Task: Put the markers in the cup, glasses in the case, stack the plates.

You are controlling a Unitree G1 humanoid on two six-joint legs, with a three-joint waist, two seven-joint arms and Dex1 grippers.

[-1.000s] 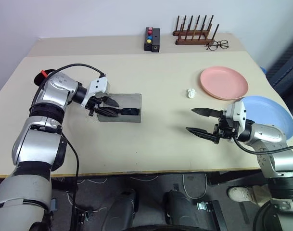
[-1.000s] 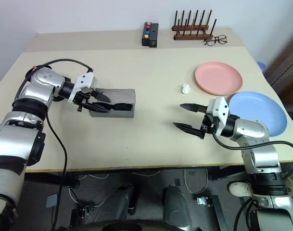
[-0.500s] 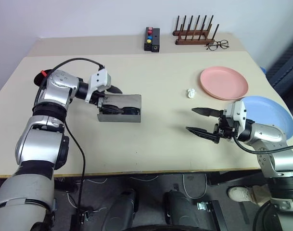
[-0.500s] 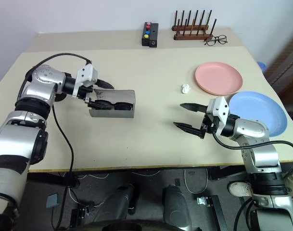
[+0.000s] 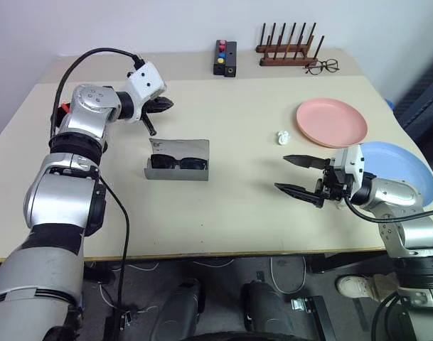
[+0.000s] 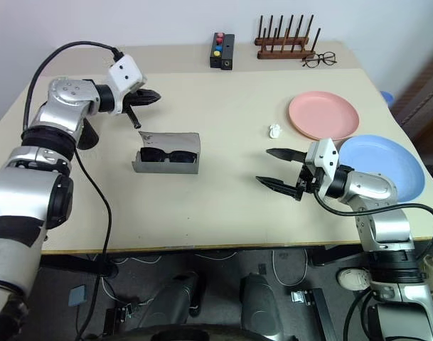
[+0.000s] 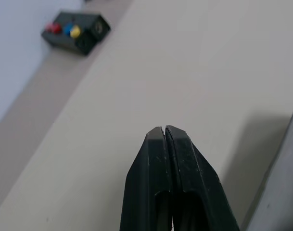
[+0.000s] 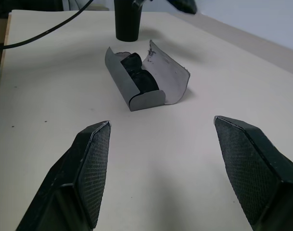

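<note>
Lying inside the grey case are the glasses, dark lenses facing you, with the flap lid standing open and leaning back. The case sits on the left half of the table, roughly level with your right gripper across the bare middle.

Look just beyond the case and you find your left gripper raised above the tabletop, clear of the case and flap. Its jaws are clenched tight on nothing; the left wrist view shows the two fingertips pressed together with only table beyond them.

The black cup stands upright behind your left forearm, mostly hidden by it; in the right wrist view you see its base just past the open case. I cannot tell you what is in it.

Your right gripper hovers over the table on the right, jaws spread wide and empty, pointing toward the case.

Beside that arm the light blue plate lies flat, and the salmon pink plate lies farther back, apart, not stacked. A small white scrap rests near the pink plate.

At the far edge you have a button box, a wooden rack, and wire-framed spectacles.
</note>
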